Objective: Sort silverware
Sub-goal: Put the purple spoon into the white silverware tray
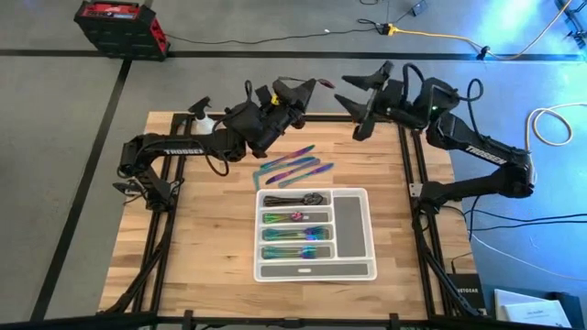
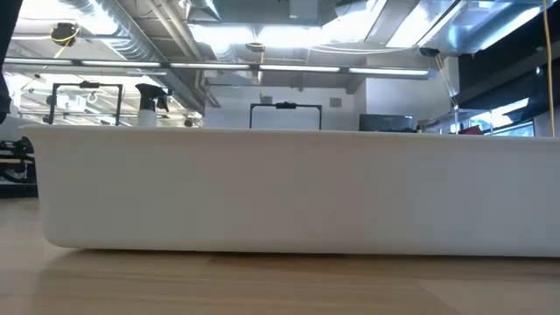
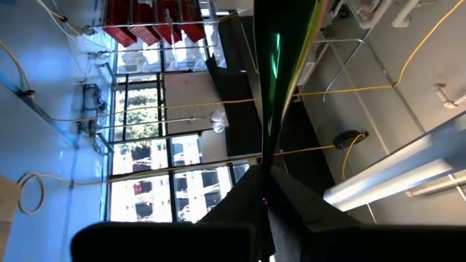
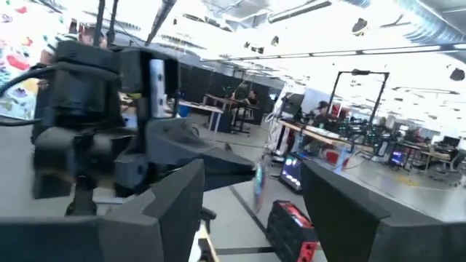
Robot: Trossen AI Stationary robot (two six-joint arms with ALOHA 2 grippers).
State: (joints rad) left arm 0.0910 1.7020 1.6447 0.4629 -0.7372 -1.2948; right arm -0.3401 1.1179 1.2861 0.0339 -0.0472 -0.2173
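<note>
- Currently one piece of silverware [image 1: 323, 83] is held up in the air in my left gripper [image 1: 304, 92], above the far edge of the bench [image 1: 183, 247]; the gripper is clamped shut on it. I can't tell from here whether it is a fork, spoon or knife.
- Its long axis runs out from the left fingertips toward the right gripper [image 1: 356, 92], tip pointing at the right arm. In the left wrist view it shows as a slim dark, green-edged strip [image 3: 280, 80] rising straight out from between the fingers.
- Right gripper hangs just beside that tip, fingers part open, nothing between them. Right wrist view looks straight at the left gripper [image 4: 247, 171], with the piece showing as a thin sliver at its tip.
- Judgement: looks like a handover. The move turns on the right fingers closing across the free end, so they need to straddle the long axis.
- Loose pieces [image 1: 293, 167] lie on the bench between the arms and the tray [image 1: 348, 213], fanned out, roughly crosswise.
- Tray's crosswise slots, all but the nearest, already hold sorted pieces [image 1: 295, 234]; the long slot looks bare.
</note>
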